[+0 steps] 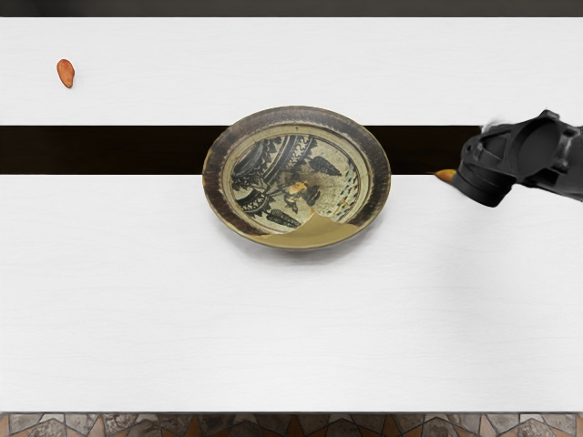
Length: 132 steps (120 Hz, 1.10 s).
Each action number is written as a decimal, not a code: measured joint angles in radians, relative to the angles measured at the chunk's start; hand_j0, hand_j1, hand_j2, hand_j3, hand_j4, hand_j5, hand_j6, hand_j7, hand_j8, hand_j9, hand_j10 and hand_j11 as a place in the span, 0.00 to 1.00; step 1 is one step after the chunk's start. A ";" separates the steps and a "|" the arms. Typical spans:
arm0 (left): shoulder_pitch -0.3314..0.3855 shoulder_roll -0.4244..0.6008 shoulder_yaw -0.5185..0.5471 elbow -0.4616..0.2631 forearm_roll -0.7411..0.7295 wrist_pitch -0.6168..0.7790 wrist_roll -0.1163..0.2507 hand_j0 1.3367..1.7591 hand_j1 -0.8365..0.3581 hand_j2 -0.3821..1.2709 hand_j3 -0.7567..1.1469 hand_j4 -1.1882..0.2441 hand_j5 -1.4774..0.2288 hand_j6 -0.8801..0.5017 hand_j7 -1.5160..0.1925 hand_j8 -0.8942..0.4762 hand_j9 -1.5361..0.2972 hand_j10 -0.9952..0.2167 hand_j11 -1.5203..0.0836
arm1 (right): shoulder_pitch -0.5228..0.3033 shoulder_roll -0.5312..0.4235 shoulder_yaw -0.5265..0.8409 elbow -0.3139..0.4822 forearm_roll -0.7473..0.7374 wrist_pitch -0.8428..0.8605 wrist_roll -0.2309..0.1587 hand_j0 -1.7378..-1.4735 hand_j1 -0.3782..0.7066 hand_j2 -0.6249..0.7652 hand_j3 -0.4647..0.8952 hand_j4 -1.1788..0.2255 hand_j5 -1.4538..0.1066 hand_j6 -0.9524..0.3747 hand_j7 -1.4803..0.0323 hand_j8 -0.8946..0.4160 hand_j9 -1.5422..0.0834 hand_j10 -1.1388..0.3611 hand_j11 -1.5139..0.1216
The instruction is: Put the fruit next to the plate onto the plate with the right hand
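White table [137, 300], round patterned plate [211, 173]; black right hand [510, 159] half-hides orange fruit [445, 175]; grip unclear.

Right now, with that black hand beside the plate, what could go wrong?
The right hand covers most of the orange fruit, so its hold can't be judged; it might slip. The raised rim of the plate could catch the fruit on the way in. Another orange piece lies far left, a possible mix-up.

Plate [215, 182] glazed ceramic, dull sheen; table [273, 319] smooth matt white; right hand [510, 159] matt black.
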 joint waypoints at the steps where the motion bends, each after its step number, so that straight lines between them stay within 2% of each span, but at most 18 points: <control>1: 0.000 0.000 0.000 0.000 0.000 0.000 0.000 0.76 0.99 0.23 0.40 0.83 0.87 0.64 0.89 0.65 0.84 0.82 0.95 | -0.002 0.002 0.000 -0.004 0.000 0.002 0.000 0.30 0.30 0.41 0.34 0.66 0.72 0.53 0.76 0.49 0.75 0.59 0.73; 16: 0.000 0.000 -0.001 0.000 0.000 0.000 0.000 0.76 0.99 0.23 0.40 0.83 0.87 0.64 0.89 0.65 0.84 0.82 0.95 | -0.033 0.021 0.000 -0.048 0.001 0.025 0.000 0.30 0.30 0.41 0.34 0.66 0.72 0.53 0.76 0.49 0.75 0.59 0.73; 53: 0.000 0.000 -0.001 0.000 0.000 0.000 0.000 0.76 0.99 0.23 0.40 0.83 0.87 0.64 0.89 0.65 0.84 0.82 0.95 | -0.051 0.048 0.000 -0.088 0.007 0.044 0.000 0.30 0.30 0.41 0.34 0.66 0.73 0.53 0.77 0.49 0.75 0.59 0.73; 87: -0.003 0.000 0.000 -0.001 0.000 0.000 0.000 0.76 0.99 0.23 0.40 0.83 0.87 0.64 0.89 0.65 0.84 0.82 0.95 | -0.109 0.073 0.002 -0.204 0.007 0.105 0.000 0.30 0.28 0.42 0.34 0.67 0.74 0.54 0.78 0.50 0.76 0.60 0.74; 132: -0.003 0.000 -0.001 0.000 0.000 0.000 0.000 0.76 0.99 0.23 0.40 0.83 0.87 0.64 0.89 0.65 0.84 0.82 0.95 | -0.138 0.111 0.003 -0.260 0.010 0.131 0.000 0.30 0.26 0.42 0.34 0.69 0.75 0.56 0.80 0.52 0.78 0.62 0.76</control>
